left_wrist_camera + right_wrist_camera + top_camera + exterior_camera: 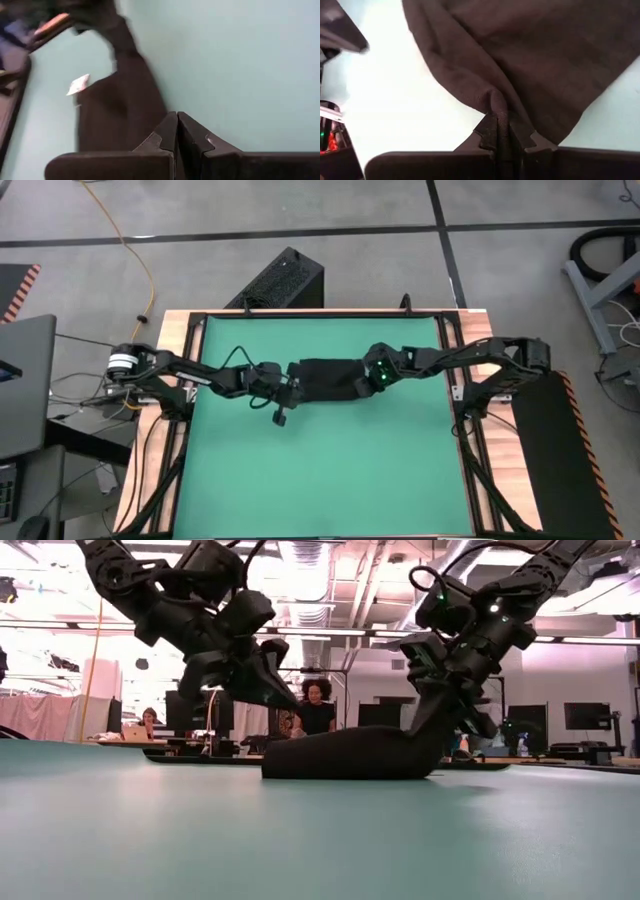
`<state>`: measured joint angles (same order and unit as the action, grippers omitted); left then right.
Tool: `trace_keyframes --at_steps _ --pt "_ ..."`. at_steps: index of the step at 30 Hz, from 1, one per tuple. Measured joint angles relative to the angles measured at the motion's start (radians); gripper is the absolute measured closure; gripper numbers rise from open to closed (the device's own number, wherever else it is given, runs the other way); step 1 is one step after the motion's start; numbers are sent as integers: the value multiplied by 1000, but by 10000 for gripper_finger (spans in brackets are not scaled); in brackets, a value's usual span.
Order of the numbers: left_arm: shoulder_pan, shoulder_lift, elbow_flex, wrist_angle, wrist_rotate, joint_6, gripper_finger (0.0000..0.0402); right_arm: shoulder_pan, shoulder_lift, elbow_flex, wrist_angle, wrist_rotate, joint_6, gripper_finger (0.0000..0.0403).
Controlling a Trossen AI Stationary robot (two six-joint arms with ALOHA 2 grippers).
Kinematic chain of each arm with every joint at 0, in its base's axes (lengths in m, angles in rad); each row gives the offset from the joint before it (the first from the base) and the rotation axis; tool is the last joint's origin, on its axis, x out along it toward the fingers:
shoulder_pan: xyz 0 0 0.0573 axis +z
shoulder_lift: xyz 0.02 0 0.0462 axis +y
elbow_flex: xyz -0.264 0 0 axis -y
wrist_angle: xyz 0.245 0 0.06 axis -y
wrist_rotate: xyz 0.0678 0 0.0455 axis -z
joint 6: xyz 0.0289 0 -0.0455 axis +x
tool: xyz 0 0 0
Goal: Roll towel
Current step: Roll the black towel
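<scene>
Black cloth, the towel [328, 377], lies bunched into a low band near the green mat's [330, 470] far edge, not yet rolled tight. Right gripper [501, 122] pinches its fold; left gripper [176, 120] is clenched empty beside it.

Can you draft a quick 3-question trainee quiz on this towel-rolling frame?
1. True or false: the right hand is shut on the towel.
2. What is the left hand doing? A) gripping the towel's tag B) shut on nothing, just off the towel's end C) wide open above the mat
3. What colour is the mat under the towel?

Key:
1. True; cloth is pinched between its fingers in the right wrist view.
2. B; its fingers meet with no cloth between them, and the white tag lies farther off.
3. Green.
</scene>
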<state>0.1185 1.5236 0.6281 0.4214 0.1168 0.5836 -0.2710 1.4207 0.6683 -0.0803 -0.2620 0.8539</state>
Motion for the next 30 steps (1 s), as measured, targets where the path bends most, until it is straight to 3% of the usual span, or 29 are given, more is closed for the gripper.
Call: trace_keyframes --at_steps 6,17,25,30 --pt "-10 22 0 50 -77 57 401 -6 49 31 -24 -19 -20 374" --pt "0 23 0 55 -66 63 401 5 204 127 -33 -34 -70 374" --pt "52 99 0 48 7 90 401 8 203 140 -41 -46 -70 374" --pt "53 149 0 62 -33 112 401 9 208 140 -50 -49 -70 374"
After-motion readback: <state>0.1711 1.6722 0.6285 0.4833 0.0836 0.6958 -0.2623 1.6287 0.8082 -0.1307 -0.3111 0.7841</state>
